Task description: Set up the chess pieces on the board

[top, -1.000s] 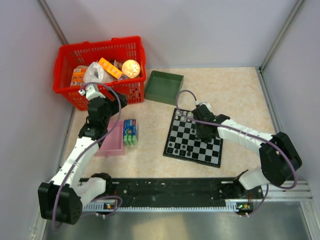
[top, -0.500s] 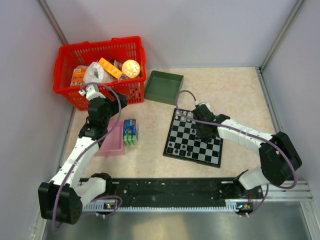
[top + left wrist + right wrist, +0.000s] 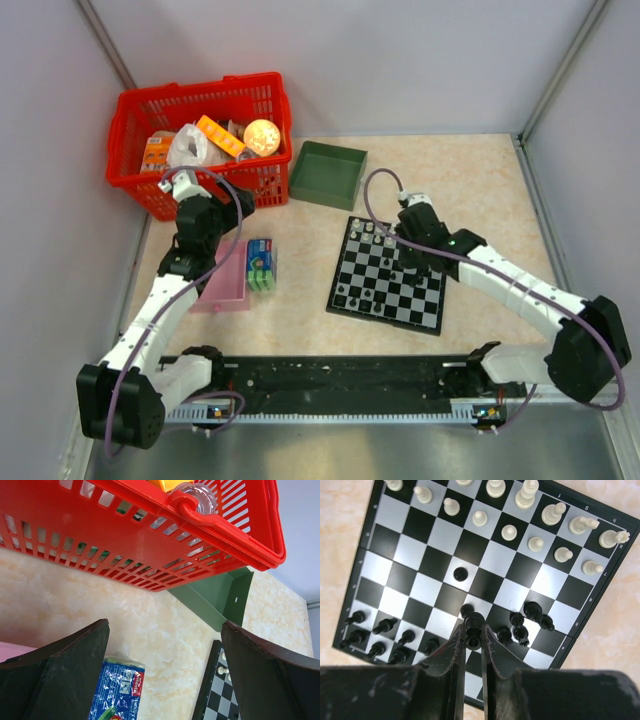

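Observation:
The board (image 3: 395, 291) lies right of centre on the table, also seen from above in the right wrist view (image 3: 420, 587). White chess pieces (image 3: 509, 531) stand in two rows at its far side. Black chess pieces (image 3: 385, 626) line the near left edge, with a cluster (image 3: 520, 625) near the right and a lone pawn (image 3: 461, 573) mid-board. My right gripper (image 3: 473, 636) (image 3: 413, 260) hangs above the board, shut on a black piece (image 3: 473, 628). My left gripper (image 3: 165, 670) (image 3: 238, 203) stands wide open, holding nothing, beside the red basket.
A red basket (image 3: 200, 140) of assorted items stands at the back left, with a green tray (image 3: 328, 173) beside it. A pink tray (image 3: 225, 285) and a blue-green packet (image 3: 261, 264) lie left of the board. Grey walls enclose the table.
My right gripper has shut on a black piece, and its arm has swung out to the right. The left arm has not moved.

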Controlling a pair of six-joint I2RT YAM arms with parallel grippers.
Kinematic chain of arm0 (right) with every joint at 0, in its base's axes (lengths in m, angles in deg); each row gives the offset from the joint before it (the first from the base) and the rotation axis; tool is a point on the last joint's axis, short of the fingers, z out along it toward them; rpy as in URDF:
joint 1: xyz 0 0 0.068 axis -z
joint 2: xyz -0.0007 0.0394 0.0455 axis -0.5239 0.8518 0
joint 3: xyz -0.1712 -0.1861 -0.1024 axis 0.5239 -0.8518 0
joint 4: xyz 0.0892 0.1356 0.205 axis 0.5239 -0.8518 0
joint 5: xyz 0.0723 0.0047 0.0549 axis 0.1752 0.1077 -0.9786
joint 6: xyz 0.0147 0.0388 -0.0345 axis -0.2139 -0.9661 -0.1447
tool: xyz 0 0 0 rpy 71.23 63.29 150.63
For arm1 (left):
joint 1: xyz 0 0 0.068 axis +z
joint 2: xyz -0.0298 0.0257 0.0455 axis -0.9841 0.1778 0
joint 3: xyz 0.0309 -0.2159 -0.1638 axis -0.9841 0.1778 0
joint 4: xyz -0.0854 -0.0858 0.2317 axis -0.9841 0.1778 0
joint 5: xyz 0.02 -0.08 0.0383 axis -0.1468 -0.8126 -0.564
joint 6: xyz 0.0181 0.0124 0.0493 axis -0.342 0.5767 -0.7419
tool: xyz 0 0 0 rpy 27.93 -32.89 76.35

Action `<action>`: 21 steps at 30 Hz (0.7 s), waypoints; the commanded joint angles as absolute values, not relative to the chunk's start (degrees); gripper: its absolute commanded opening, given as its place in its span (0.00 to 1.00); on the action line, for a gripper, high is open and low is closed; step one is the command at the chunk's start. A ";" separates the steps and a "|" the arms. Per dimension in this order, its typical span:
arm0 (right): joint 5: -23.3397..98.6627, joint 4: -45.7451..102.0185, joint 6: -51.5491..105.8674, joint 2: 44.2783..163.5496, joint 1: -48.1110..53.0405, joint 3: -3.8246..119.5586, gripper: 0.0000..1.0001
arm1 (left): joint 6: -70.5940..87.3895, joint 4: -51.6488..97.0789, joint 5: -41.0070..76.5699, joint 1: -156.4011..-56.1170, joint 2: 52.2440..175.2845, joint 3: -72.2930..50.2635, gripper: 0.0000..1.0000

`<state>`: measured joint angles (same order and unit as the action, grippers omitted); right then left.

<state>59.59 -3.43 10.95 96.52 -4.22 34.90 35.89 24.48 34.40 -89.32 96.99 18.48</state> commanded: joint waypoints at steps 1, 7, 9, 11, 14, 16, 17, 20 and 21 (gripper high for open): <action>55.51 -5.10 9.72 90.17 -3.74 35.68 0.08 | 36.11 20.95 34.13 -88.99 95.31 19.05 0.99; 52.42 -10.37 6.64 86.82 -5.05 34.18 0.07 | 35.67 21.56 34.56 -88.99 95.14 18.53 0.99; 53.38 -11.52 5.77 86.20 -6.81 33.74 0.07 | 35.66 21.57 35.01 -88.99 94.79 18.44 0.99; 54.26 -12.31 4.45 85.85 -8.74 33.13 0.07 | 35.32 21.65 35.27 -88.99 94.78 18.44 0.99; 55.84 -13.10 1.73 85.85 -12.61 31.72 0.07 | 35.40 21.74 35.27 -88.99 94.87 18.18 0.99; 55.94 -12.84 0.23 85.94 -14.28 30.14 0.07 | 35.49 21.48 35.18 -88.99 95.05 18.09 0.99; 56.11 -12.75 -0.47 85.94 -14.98 29.44 0.07 | 35.49 21.39 35.01 -88.99 94.96 18.18 0.99; 57.34 -12.93 -1.97 86.55 -17.00 27.85 0.07 | 35.75 21.13 34.83 -88.99 95.49 18.09 0.99; 57.43 -12.67 -2.41 86.81 -17.45 27.33 0.07 | 35.75 21.13 34.74 -88.99 95.57 17.91 0.99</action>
